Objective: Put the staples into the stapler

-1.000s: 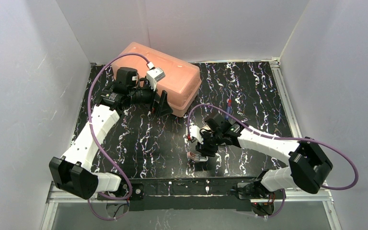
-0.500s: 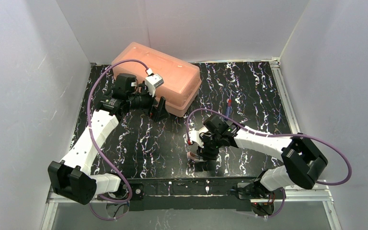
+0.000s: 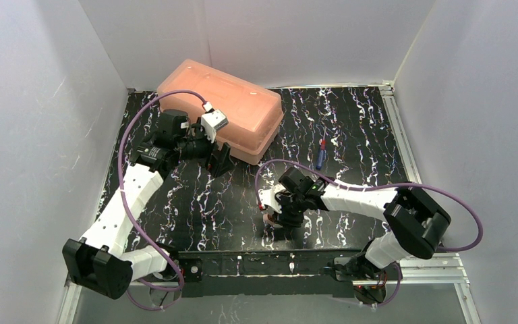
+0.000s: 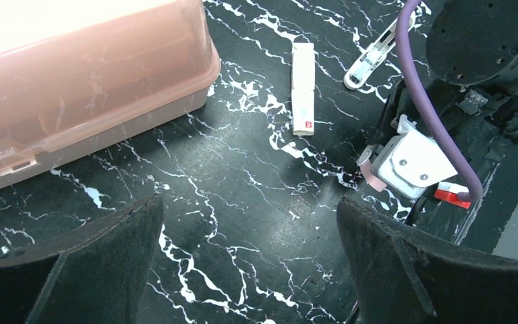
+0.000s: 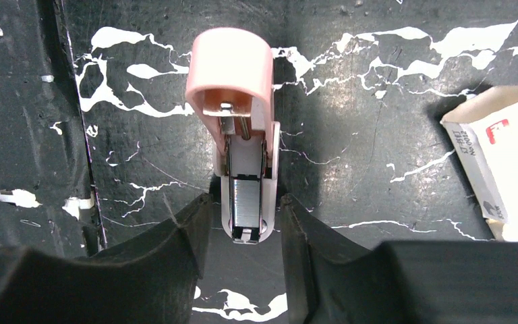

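The pink stapler (image 5: 233, 67) lies on the black marbled table with its top swung open. A silver strip of staples (image 5: 245, 196) sits in its white channel. My right gripper (image 5: 245, 206) is low over the stapler's front end, one finger on each side of the channel, with a thin dark gap left on both sides. From above, the stapler (image 3: 268, 216) shows as a small pink spot under the right gripper (image 3: 278, 226). The white staple box (image 5: 496, 158) lies just behind it. My left gripper (image 4: 248, 202) hangs wide open and holds nothing over bare table.
A large pink lidded box (image 3: 222, 111) stands at the back left, close to the left gripper (image 3: 219, 156). A blue pen-like item (image 3: 320, 154) lies mid-table. The left wrist view shows the staple box (image 4: 303, 88) and a small white clip-like piece (image 4: 371, 57).
The right arm has come down and slightly nearer, and its jaws have narrowed around the stapler's front end. The left arm has drawn back a little from the pink box.
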Robot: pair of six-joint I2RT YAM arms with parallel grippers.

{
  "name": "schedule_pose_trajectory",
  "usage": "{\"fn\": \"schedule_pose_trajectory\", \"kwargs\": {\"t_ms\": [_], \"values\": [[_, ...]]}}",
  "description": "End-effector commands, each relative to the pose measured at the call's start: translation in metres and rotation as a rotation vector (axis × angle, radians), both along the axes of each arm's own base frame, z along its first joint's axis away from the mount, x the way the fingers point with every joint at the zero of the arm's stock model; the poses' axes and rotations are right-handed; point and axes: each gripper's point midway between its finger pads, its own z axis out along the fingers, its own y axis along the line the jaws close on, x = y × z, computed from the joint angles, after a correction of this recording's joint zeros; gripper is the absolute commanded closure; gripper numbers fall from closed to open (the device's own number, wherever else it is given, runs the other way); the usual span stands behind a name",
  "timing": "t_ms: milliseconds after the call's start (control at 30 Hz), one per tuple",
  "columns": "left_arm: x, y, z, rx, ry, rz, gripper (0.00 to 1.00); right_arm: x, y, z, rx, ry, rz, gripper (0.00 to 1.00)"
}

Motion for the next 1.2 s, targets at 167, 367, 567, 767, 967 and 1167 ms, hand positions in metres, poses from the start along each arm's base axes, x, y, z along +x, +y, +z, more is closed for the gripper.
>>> {"fn": "schedule_pose_trajectory", "kwargs": {"t_ms": [167,367,567,767,967,1167], "values": [[0.001,0.026,-0.017,0.106,0.006,0.113,0.02,0.023,0.023,-0.001,0.019,-0.063,-0.053,0.75],[0.002,0.041,-0.021,0.147,-0.017,0.162,0.01,0.04,0.04,0.001,0.043,-0.104,-0.056,0.79],[-0.001,0.055,-0.029,0.178,-0.02,0.201,0.02,0.058,0.054,0.003,0.053,-0.15,-0.042,0.78],[-0.001,0.076,-0.044,0.24,-0.017,0.264,0.04,0.076,0.059,0.006,0.072,-0.16,-0.039,0.74],[-0.003,0.088,-0.049,0.256,-0.041,0.294,0.02,0.074,0.059,0.011,0.083,-0.128,-0.004,0.64],[-0.006,0.087,-0.054,0.238,-0.099,0.262,0.01,0.062,0.053,0.026,0.101,-0.098,0.019,0.43]]}}
